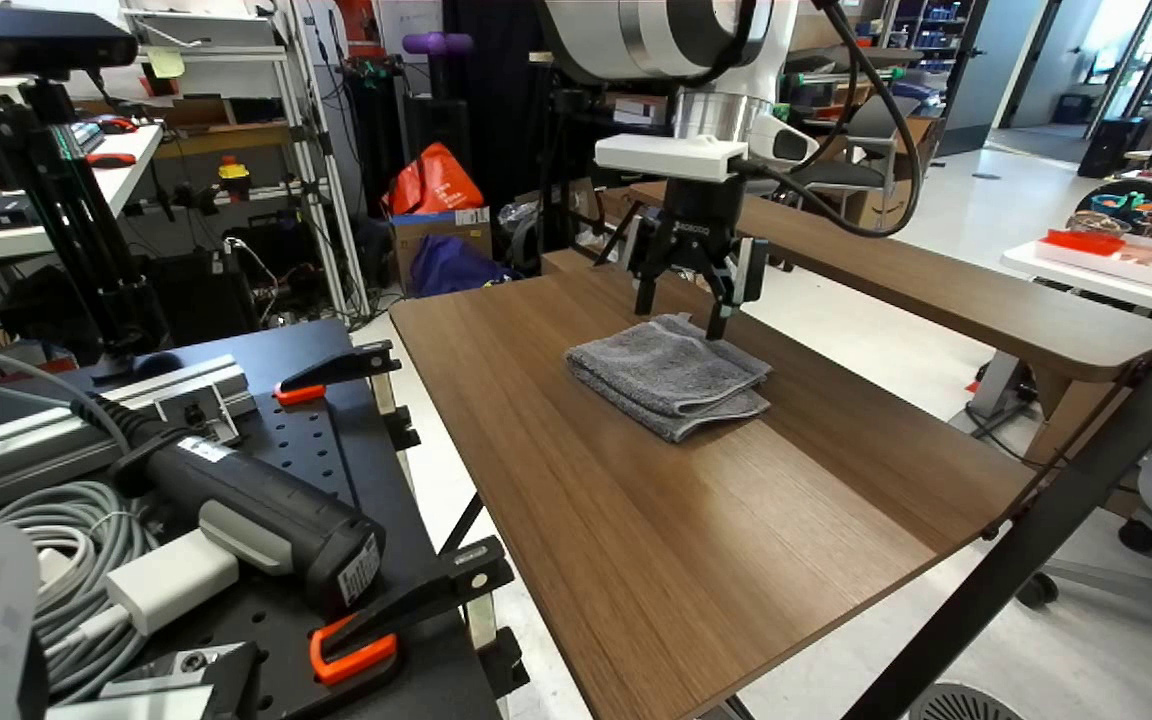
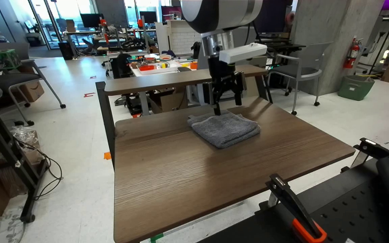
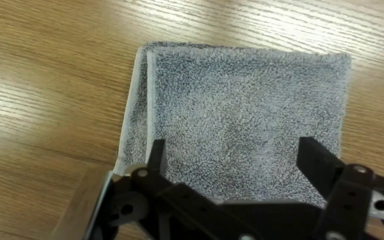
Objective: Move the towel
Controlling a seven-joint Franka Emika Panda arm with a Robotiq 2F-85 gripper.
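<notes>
Towel [image 1: 671, 370], folded in layers, lying flat on the wooden table [image 1: 636, 520], just right of centre in an exterior view. Gripper [image 1: 680, 312] pointing down over the cloth's upper edge there, jaws released and empty. At the bottom of the wrist view, the 2 fingers [image 3: 315, 160] stand near the towel's opposite sides, presumably so that closing would gather the layers between them; whether the tips touch the cloth cannot be told.
</notes>
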